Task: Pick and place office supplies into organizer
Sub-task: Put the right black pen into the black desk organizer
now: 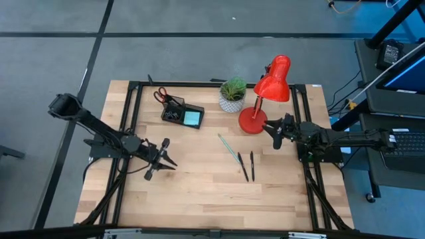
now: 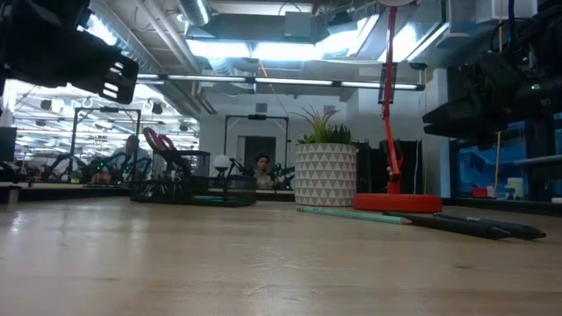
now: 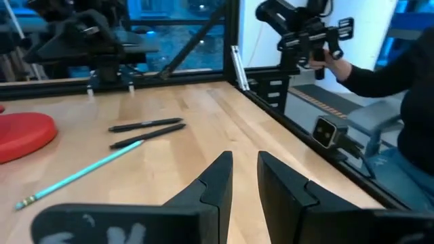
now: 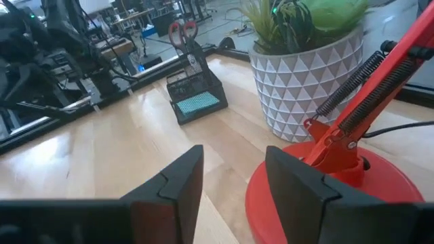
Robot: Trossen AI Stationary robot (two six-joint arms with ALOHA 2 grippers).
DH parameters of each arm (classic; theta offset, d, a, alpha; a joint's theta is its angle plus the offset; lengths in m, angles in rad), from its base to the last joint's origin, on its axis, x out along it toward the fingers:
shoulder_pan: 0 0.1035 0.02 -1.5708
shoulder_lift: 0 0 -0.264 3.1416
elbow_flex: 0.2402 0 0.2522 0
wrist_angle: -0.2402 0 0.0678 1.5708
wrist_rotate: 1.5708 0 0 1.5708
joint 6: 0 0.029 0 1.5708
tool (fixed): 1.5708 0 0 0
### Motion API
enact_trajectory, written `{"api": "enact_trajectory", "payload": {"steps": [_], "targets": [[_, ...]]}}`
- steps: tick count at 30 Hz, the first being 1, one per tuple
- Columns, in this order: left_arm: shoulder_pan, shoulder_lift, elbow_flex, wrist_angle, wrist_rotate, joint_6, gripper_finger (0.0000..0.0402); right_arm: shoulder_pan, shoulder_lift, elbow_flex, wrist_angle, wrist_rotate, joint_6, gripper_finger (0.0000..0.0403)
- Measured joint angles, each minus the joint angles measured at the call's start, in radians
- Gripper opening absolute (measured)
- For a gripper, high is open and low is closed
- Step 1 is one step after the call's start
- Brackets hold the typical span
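Note:
The black organizer (image 1: 182, 114) stands at the table's far left-centre; red-handled scissors (image 1: 161, 96) stand upright in it and a light-blue notepad (image 1: 192, 118) lies in it. It also shows in the right wrist view (image 4: 193, 91). A teal pencil (image 1: 229, 147) and two black pens (image 1: 247, 166) lie flat on the table right of centre, and show in the left wrist view (image 3: 88, 169) (image 3: 146, 125). My left gripper (image 1: 167, 161) hovers open and empty left of them. My right gripper (image 1: 273, 135) is open and empty beside the lamp's base.
A red desk lamp stands with its round base (image 1: 252, 121) at the far right-centre, close to my right gripper. A potted plant (image 1: 232, 95) stands next to it. A person's hand (image 3: 339, 61) holds a device beyond the table's near edge. Bare wood lies along the near side.

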Motion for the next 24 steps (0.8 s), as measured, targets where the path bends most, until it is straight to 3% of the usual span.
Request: {"api": "enact_trajectory", "payload": {"steps": [8,13,18,24], "targets": [[0.101,0.001,-0.048,0.027,-0.082,-0.030,0.0055,0.000,0.000,0.000,0.001,0.009,-0.001,0.0167],[0.198,0.003,-0.048,0.022,0.052,0.010,0.0046,0.000,0.000,0.000,0.002,0.011,0.019,0.0168],[0.304,-0.002,-0.048,0.021,0.070,0.073,0.0040,0.000,0.000,0.000,0.011,0.011,0.024,0.0168],[0.443,-0.059,-0.048,0.002,0.237,0.095,0.0038,0.000,0.000,0.000,0.013,0.011,0.026,0.0168]]}}
